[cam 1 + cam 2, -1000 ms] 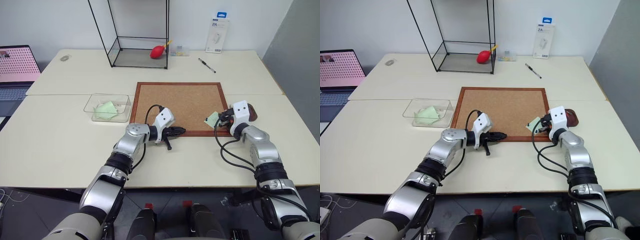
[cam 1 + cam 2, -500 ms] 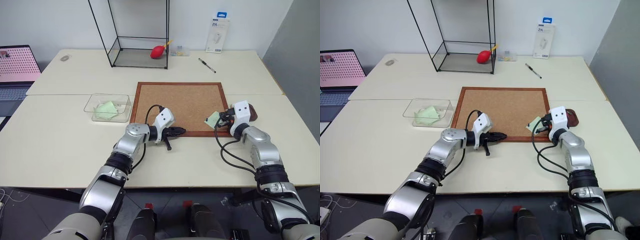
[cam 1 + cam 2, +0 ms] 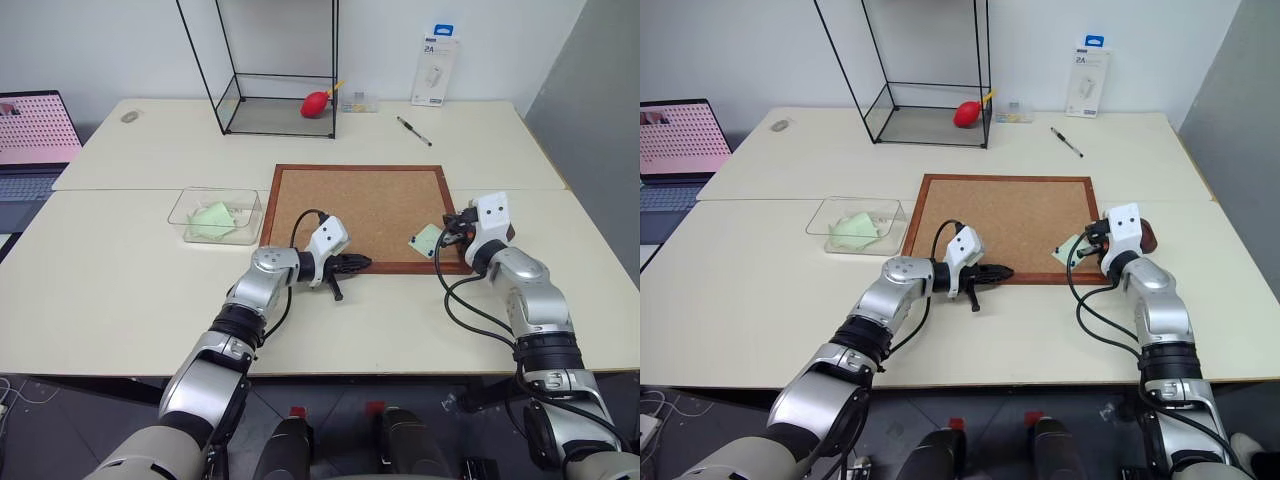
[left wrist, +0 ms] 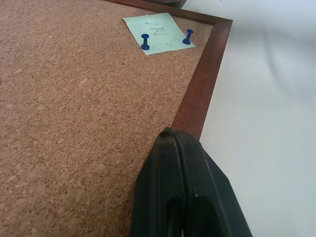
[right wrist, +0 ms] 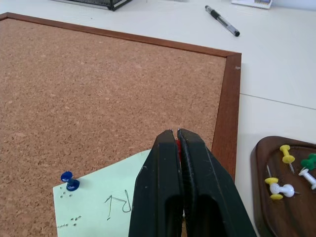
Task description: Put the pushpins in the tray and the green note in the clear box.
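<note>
Laptop [image 3: 30, 140] glowing pink sits at the far left edge of the head view. Right of it, left of centre, the clear box [image 3: 215, 215] rests on the table [image 3: 120, 290] with a pale green slip already inside, just beside the cork board [image 3: 355, 215]. Below the box, near the frame's centre, the left gripper [image 3: 355, 264] lies along the board's lower wooden edge, its black fingers pressed together with nothing between them. Further right, at the board's lower right corner, the green note [image 5: 103, 200] lies on the cork with blue pushpins [image 4: 145, 41] stuck in it. The right gripper [image 5: 177, 140] hangs over that note, fingers pinched tight on something small and red. At the far right the tray [image 5: 286, 195] sits just beyond the board's frame, holding yellow, white and green pins.
</note>
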Controlling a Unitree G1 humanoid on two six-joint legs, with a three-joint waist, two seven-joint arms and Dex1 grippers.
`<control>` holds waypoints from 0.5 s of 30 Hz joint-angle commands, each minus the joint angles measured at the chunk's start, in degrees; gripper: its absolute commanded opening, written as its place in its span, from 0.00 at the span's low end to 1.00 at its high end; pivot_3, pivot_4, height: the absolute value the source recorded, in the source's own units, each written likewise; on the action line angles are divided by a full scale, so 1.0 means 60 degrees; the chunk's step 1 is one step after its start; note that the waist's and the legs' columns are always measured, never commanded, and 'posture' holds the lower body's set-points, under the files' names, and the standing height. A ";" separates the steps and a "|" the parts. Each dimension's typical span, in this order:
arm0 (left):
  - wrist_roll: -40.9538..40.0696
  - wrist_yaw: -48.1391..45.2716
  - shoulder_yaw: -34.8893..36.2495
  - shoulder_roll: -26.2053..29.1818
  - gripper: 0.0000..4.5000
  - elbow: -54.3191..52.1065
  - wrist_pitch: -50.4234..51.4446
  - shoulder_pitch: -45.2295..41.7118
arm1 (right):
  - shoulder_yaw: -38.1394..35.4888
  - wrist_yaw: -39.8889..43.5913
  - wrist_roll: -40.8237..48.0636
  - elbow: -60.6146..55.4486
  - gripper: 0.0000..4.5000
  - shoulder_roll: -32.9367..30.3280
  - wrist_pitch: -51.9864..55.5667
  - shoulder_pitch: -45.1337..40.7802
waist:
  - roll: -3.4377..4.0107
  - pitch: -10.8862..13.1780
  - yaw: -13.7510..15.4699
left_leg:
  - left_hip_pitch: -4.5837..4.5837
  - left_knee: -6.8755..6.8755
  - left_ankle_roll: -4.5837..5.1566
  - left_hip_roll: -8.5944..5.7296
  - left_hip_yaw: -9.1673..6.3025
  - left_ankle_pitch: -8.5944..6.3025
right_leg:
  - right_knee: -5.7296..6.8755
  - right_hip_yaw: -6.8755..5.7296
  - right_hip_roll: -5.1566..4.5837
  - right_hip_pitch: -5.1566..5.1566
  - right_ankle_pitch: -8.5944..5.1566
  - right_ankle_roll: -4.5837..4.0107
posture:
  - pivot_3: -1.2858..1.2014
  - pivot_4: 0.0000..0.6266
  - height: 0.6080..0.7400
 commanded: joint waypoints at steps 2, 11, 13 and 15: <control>0.0234 -0.0048 -0.0159 -0.0031 0.00 -0.0085 0.0105 0.0121 | -0.0377 -0.0593 -0.0417 -0.0108 0.00 -0.0471 -0.0329 -0.0135 | 0.0000 0.0000 0.0001 | 0.0000 0.0000 0.0000 0.0000 0.0000 0.0000 | 0.0000 0.0000 0.0000 0.0000 0.0000 0.0000 | 0.52 0.24 1.00; 0.0333 -0.0255 -0.0233 -0.0020 0.00 -0.0251 0.0134 0.0226 | -0.0316 -0.1773 -0.1440 0.1399 0.00 -0.0907 -0.0836 -0.0611 | 0.0002 -0.0001 -0.0013 | 0.0003 0.0000 0.0000 0.0000 0.0006 0.0000 | 0.0001 0.0005 0.0000 0.0000 0.0000 0.0000 | 0.52 0.24 1.00; 0.0351 -0.0244 -0.0223 -0.0022 0.00 -0.0255 0.0129 0.0225 | -0.0297 -0.1880 -0.1568 0.1784 0.00 -0.0947 -0.0965 -0.0753 | 0.0002 -0.0001 -0.0012 | 0.0003 0.0000 0.0000 0.0000 0.0007 0.0000 | 0.0001 0.0005 0.0000 0.0000 0.0000 0.0000 | 0.52 0.24 1.00; 0.0363 -0.0229 -0.0214 -0.0023 0.00 -0.0249 0.0126 0.0218 | -0.0296 -0.1908 -0.1604 0.2076 0.00 -0.0953 -0.1054 -0.0874 | 0.0002 -0.0001 -0.0009 | 0.0002 -0.0001 0.0000 0.0000 0.0006 0.0000 | 0.0001 0.0004 0.0000 0.0000 0.0000 -0.0001 | 0.52 0.24 1.00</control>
